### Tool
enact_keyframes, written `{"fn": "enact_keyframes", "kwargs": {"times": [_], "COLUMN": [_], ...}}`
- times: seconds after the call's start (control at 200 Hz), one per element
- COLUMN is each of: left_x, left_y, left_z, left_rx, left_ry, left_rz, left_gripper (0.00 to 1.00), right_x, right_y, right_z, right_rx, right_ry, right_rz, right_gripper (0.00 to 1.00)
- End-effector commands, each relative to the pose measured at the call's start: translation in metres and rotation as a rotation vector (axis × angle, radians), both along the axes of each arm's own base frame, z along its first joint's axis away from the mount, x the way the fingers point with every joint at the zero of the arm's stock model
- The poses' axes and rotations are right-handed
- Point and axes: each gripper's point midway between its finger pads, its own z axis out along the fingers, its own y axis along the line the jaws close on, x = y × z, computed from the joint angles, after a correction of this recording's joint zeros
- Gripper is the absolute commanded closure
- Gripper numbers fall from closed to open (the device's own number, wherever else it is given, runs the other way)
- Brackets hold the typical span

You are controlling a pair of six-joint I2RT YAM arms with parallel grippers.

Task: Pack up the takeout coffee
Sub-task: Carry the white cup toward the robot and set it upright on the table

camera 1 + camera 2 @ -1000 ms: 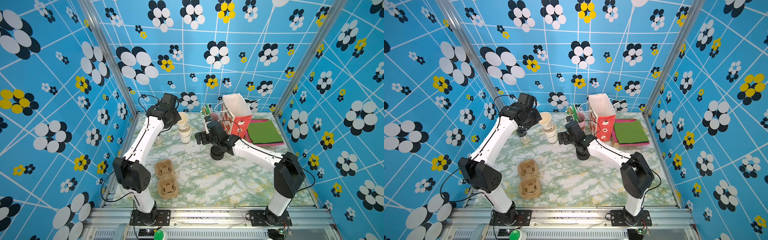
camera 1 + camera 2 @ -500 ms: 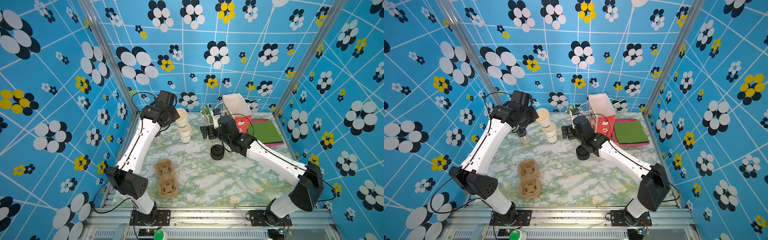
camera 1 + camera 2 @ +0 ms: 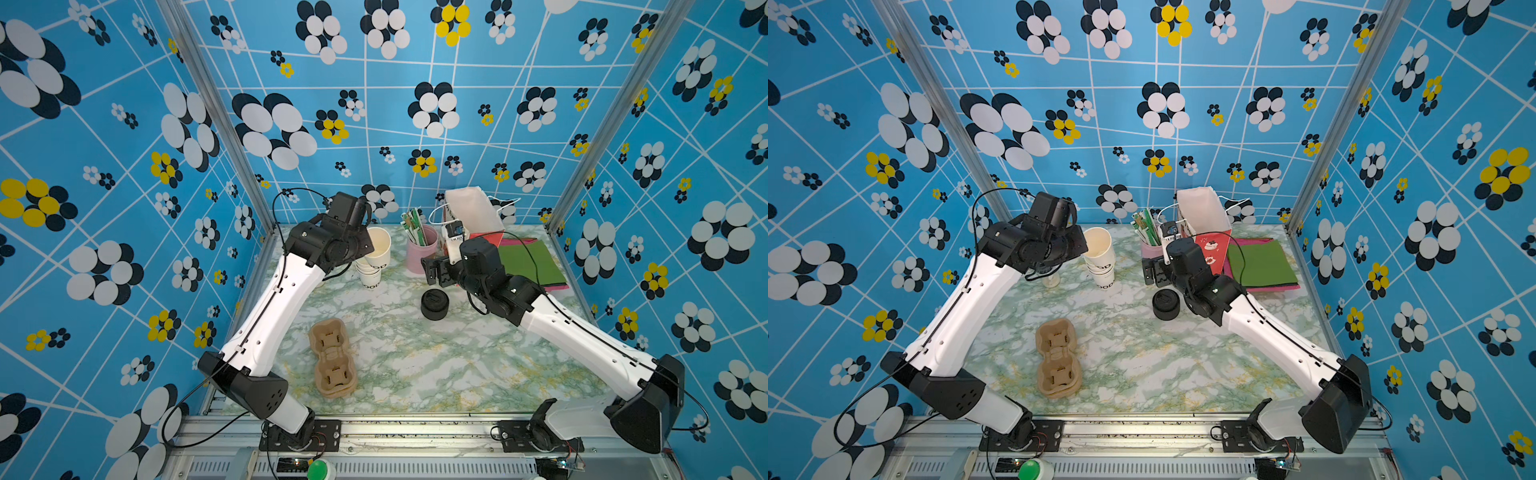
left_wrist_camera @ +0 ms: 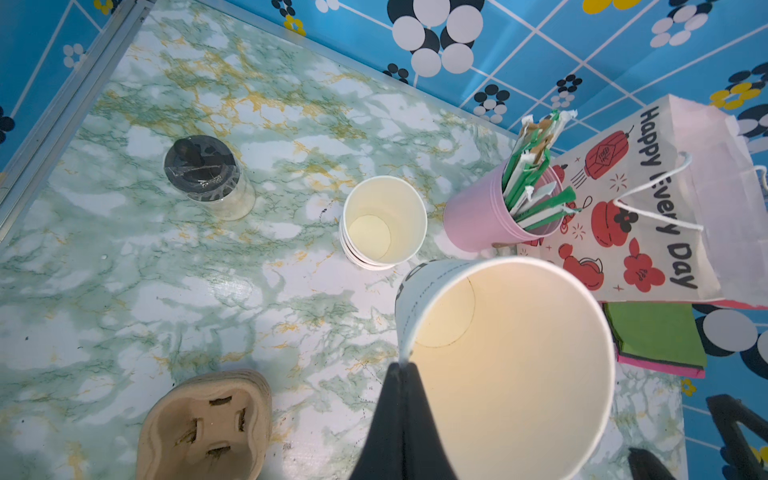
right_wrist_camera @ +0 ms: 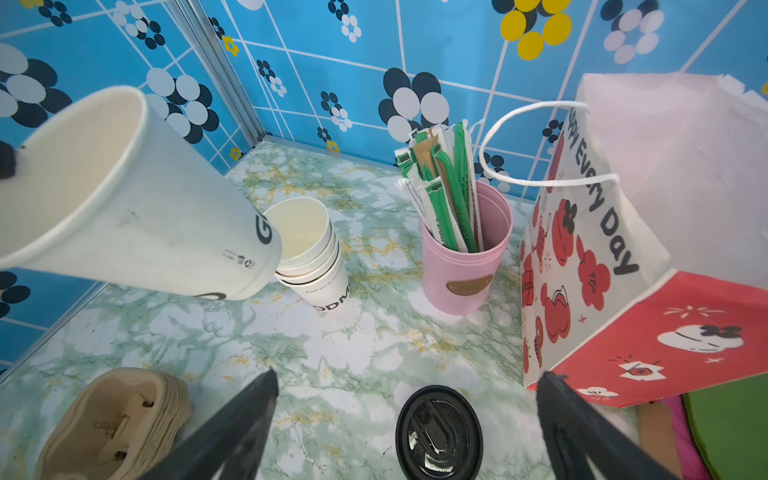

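Left gripper (image 4: 401,368) is pinching the rim of the paper cup (image 4: 511,374).
Right gripper (image 5: 407,374) is hovering, jaws spread, near the lid pile (image 5: 438,432).

We see a lidless white paper cup (image 3: 379,245) tilted at the wrist of the left arm (image 3: 291,291), above a stack of white paper cups (image 3: 371,277). The right gripper (image 3: 434,272) hangs near a squat black pile of round plastic lids (image 3: 434,304).

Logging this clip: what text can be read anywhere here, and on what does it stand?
"Happy Every Day": paper bag.
"OODM", cut off: bottom of the cup stack.
"G", rest hidden: held cup in left gripper.
Unreadable: that cup's fine print, pink holder's tag, straw wrappers.
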Motion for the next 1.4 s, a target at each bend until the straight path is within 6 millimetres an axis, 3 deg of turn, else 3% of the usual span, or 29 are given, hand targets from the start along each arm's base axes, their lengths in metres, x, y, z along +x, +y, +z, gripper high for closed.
{"fn": "enact_keyframes", "kwargs": {"times": [0.0, 0.355, 0.8, 1.109, 1.399], "left_x": [-0.021, -0.053, -0.100, -0.127, -0.140], "left_y": [0.000, -0.032, -0.083, -0.105, -0.109], "left_z": [-0.012, -0.063, -0.133, -0.165, -0.185], "left_rx": [0.040, 0.008, 0.025, 0.047, 0.074], "left_ry": [0.034, 0.103, 0.192, 0.210, 0.229], "left_rz": [-0.029, -0.050, -0.122, -0.170, -0.198], "left_gripper": [1.00, 1.00, 1.00, 1.00, 1.00], "right_x": [-0.010, -0.026, -0.044, -0.062, -0.074], "right_y": [-0.019, -0.048, -0.070, -0.086, -0.094], "right_z": [-0.005, -0.012, -0.037, -0.059, -0.074], "right_rx": [-0.035, 0.004, 0.010, 0.026, 0.058], "right_ry": [0.015, 0.016, 0.051, 0.081, 0.102], "right_rz": [-0.027, -0.091, -0.128, -0.147, -0.161], "right_gripper": [0.01, 0.01, 0.01, 0.01, 0.01]}}
